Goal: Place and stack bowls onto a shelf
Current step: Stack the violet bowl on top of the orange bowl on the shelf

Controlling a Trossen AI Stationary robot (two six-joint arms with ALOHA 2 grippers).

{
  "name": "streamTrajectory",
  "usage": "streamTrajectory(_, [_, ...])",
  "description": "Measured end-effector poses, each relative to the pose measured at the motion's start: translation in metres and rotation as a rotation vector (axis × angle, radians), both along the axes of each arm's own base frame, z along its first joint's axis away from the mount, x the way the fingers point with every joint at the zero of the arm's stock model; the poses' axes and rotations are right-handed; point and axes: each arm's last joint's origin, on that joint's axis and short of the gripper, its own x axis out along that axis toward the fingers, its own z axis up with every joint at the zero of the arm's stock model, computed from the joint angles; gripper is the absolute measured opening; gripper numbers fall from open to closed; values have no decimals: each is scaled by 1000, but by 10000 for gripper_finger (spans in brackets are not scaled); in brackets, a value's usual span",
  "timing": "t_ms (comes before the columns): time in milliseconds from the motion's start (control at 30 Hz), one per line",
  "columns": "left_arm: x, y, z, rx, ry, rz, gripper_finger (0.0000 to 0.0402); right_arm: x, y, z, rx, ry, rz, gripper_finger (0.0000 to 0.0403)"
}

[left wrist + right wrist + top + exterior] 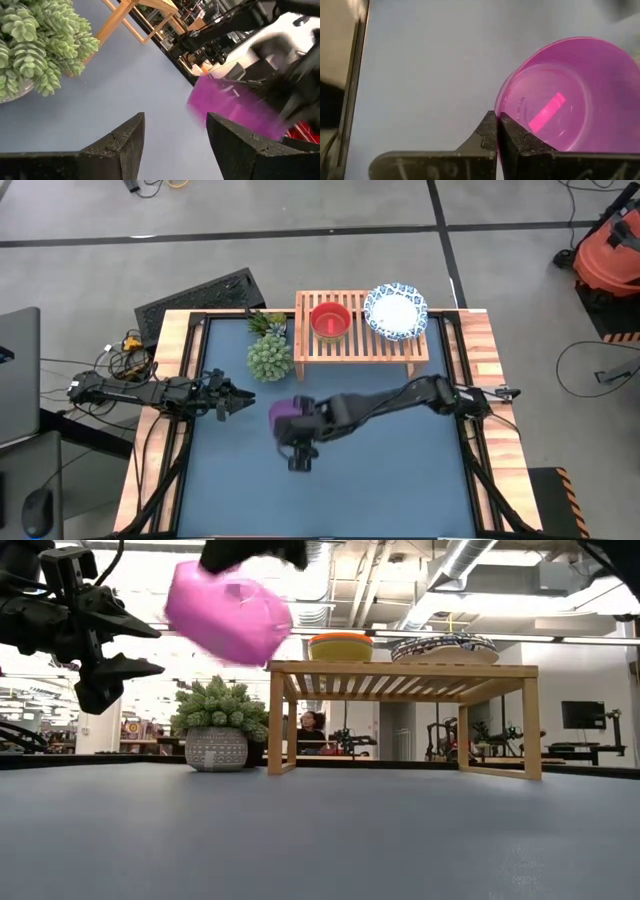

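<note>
My right gripper [290, 420] is shut on a purple bowl [285, 413], held above the table left of centre; the bowl also shows in the low view [228, 615] and the right wrist view [560, 100]. My left gripper [245, 399] is open and empty, hovering left of the bowl. The light-wood shelf [360, 345] stands at the table's far side. On its slatted top sit a red bowl [331, 321] nested in a yellow one and a stack of white, blue-rimmed bowls [396, 311]. My right gripper pinches the purple bowl's rim [501, 107], one finger inside the bowl and one outside. The bowl is lifted clear of the table and tilted, its opening facing the wrist camera.
A green spiky plant [269, 357] in a grey pot stands left of the shelf's near-left leg, with a second small plant [267, 323] behind it. Blue table surface [380, 480] lies open toward the near edge.
</note>
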Motion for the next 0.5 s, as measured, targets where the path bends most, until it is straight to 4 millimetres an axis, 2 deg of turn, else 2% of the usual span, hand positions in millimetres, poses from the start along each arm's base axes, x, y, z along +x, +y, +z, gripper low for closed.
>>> streamTrajectory(133, [0,0,0,-3,-1,1,197,-20,-29,50,-123,-117,-134,20])
streamTrajectory(267, [0,0,0,-5,-1,2,197,-39,-71,90,-282,-213,-314,20])
streamTrajectory(400, [0,0,0,-7,-1,5,197,-53,-116,114,-376,-243,-433,20])
streamTrajectory(500, [0,0,0,-7,-1,5,197,-61,-148,121,-379,-233,-486,20])
